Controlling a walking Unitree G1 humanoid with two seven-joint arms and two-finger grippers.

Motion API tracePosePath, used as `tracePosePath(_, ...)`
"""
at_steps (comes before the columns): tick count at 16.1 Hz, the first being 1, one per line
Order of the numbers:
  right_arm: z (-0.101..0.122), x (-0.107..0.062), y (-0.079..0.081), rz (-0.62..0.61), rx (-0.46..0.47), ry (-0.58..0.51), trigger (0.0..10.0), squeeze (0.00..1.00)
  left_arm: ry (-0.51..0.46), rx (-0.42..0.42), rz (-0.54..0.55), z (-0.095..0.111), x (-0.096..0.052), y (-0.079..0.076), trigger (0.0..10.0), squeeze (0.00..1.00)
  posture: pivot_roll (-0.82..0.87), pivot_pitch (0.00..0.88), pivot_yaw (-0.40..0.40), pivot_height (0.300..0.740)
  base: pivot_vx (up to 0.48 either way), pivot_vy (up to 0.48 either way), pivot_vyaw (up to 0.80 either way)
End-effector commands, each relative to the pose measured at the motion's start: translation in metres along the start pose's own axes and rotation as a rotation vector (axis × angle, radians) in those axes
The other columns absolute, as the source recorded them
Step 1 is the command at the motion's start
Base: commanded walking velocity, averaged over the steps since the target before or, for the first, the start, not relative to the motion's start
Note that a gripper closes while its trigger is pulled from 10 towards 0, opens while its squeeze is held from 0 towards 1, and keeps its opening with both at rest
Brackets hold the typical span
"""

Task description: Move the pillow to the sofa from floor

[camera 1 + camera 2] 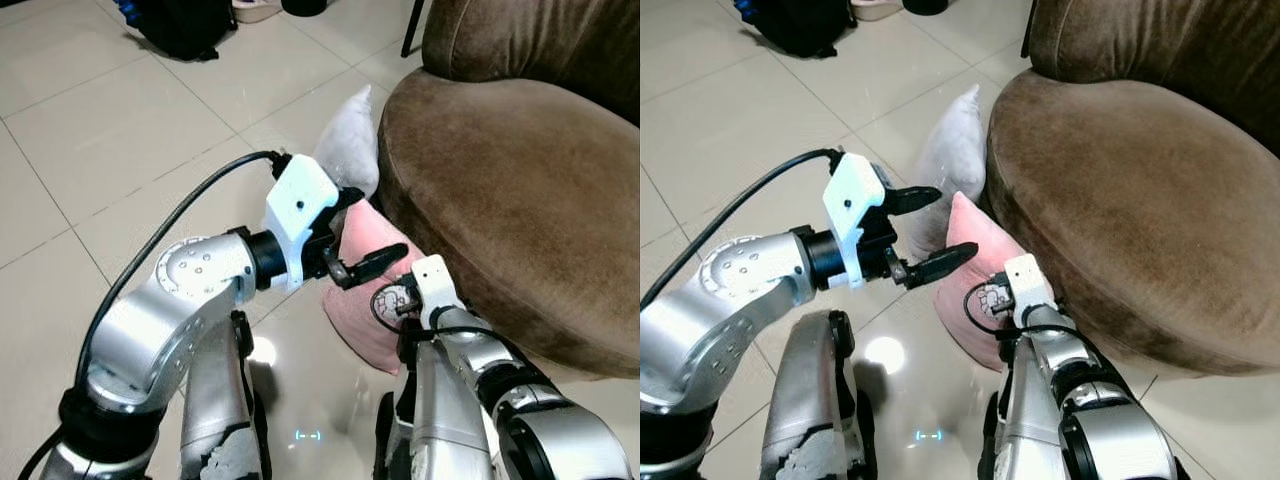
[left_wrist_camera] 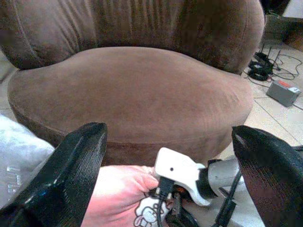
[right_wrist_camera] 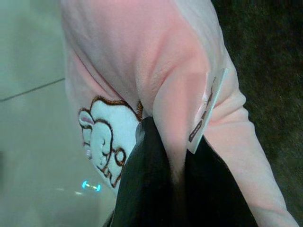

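On the floor, against the front edge of the sofa (image 1: pixel 1120 210): one left gripper (image 1: pixel 925 230), wide open above one pink pillow (image 1: pixel 970 265). Then one right gripper (image 3: pixel 173 175), pinching a fold of that pillow. Grabbing step, by the look of it. Next: lift up and over onto the seat. One grey pillow (image 1: pixel 950 150) behind.

A home living room: brown sofa (image 1: pixel 520 190), tiled floor (image 1: pixel 120 130).
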State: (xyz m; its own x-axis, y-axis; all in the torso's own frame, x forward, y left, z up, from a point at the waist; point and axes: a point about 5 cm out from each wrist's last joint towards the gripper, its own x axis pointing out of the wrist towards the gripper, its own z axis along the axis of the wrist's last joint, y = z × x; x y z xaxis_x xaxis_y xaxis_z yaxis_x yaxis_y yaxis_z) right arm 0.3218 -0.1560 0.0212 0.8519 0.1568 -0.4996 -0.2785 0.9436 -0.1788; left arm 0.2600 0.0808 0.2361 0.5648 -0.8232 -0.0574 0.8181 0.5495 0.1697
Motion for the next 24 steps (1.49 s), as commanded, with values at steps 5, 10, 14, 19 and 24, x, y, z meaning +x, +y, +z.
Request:
tracePosePath(5, -0.004, -0.003, -0.007, 0.007, 0.021, -0.014, 0.0, 0.0, 0.116, 0.123, 0.303, -0.054, -0.043, 0.092, 10.0, 0.0, 0.18, 0.148, -0.1, 0.49, 0.0, 0.0, 0.0)
tracePosePath(10, 0.003, -0.003, -0.008, 0.002, 0.105, -0.09, 0.0, 0.0, 0.236, 0.039, 0.275, -0.141, -0.056, 0.087, 10.0, 0.0, 0.14, 0.111, -0.075, 0.49, 0.0, 0.0, 0.0)
tracePosePath(14, 0.037, -0.009, -0.004, 0.183, 0.208, -0.306, 0.0, 0.0, 0.144, 0.048, 0.186, -0.153, -0.052, 0.075, 10.0, 0.0, 0.13, 0.115, -0.071, 0.49, 0.0, 0.0, 0.0)
tracePosePath(19, 0.126, -0.086, -0.071, 0.053, 0.168, -0.716, 0.0, 0.0, -0.016, 0.132, 0.103, -0.119, -0.054, 0.06, 10.0, 0.0, 0.13, 0.108, -0.086, 0.49, 0.0, 0.0, 0.0)
tracePosePath(24, 0.204, -0.176, -0.146, -0.303, 0.121, -0.974, 0.0, 0.0, -0.063, 0.125, 0.13, -0.104, -0.05, 0.055, 10.0, 0.0, 0.1, 0.099, -0.085, 0.49, 0.0, 0.0, 0.0)
